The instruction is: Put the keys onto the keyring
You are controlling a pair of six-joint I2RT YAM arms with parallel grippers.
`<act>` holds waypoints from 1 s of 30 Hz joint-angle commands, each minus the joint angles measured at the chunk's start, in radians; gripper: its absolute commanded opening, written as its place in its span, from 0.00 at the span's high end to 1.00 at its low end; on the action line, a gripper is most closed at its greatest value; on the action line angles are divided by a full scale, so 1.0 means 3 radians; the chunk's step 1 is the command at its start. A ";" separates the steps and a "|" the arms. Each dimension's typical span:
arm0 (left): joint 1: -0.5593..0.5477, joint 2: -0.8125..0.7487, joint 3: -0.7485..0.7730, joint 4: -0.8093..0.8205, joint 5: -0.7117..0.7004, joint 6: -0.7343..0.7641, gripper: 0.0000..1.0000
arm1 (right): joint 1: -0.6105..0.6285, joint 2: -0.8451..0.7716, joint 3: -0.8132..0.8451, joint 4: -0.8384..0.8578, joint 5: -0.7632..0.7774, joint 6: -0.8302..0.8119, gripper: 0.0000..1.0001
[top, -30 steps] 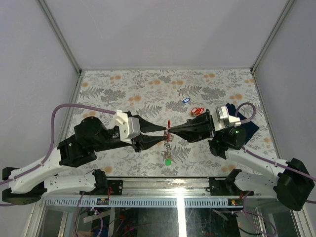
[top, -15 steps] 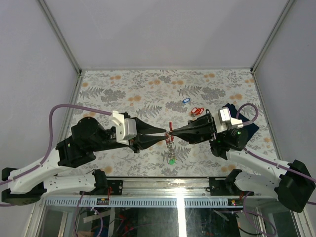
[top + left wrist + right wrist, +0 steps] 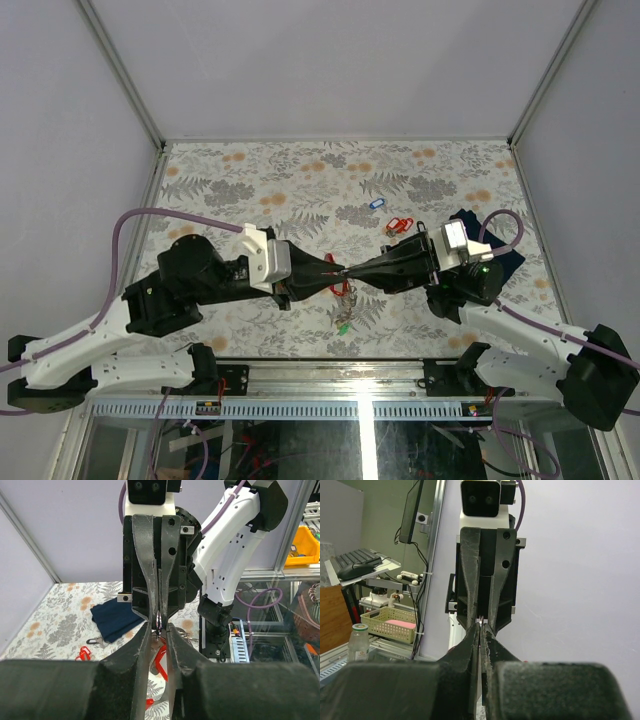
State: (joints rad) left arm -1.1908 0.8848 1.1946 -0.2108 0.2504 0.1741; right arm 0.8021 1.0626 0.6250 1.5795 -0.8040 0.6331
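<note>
The two claws meet tip to tip above the middle of the table (image 3: 250, 170), and the keyring (image 3: 159, 622) sits exactly where they meet, held up in the air so that whatever is threaded on it can dangle free. The right claw (image 3: 352, 269) is pressed together on the ring's thin wire, apparently acting as the steady anchor. The left claw (image 3: 333, 272) faces it head-on with its jaws only narrowly apart on either side of the ring. Whether the pads actually bite cannot be told from the wrist view. Hanging below the meeting point are a red tag (image 3: 339, 288) and, lower down, a green tag (image 3: 343, 327), so those keys look threaded already. A blue-tagged key (image 3: 376, 203) and red-tagged keys (image 3: 399, 226) lie loose on the table further back, near the navy cloth (image 3: 114, 620). Judging from this, the task is partway done.
</note>
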 commanded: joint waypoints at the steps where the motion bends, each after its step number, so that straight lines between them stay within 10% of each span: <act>1: -0.0016 0.0008 0.0122 0.0116 0.0012 0.0023 0.92 | 0.0006 -0.0115 0.0090 0.0444 -0.0005 0.0025 1.00; 9: -0.0017 0.0026 0.0198 -0.0023 0.0006 0.0000 1.00 | 0.0003 -0.0211 -0.0036 0.0373 0.0076 -0.0131 0.99; 19: -0.0016 0.0059 0.0271 -0.0258 -0.0220 -0.0048 1.00 | 0.0004 -0.0968 -0.0289 -0.1186 0.0442 -0.1298 0.69; 30: -0.0010 0.0179 0.0358 -0.0440 -0.0484 -0.0099 1.00 | 0.0003 -0.1479 -0.0182 -0.2885 0.0954 -0.2092 0.63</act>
State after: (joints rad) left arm -1.1961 0.9249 1.2499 -0.3466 0.1677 0.1627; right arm 0.8005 0.6453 0.5331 0.9665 -0.6327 0.1299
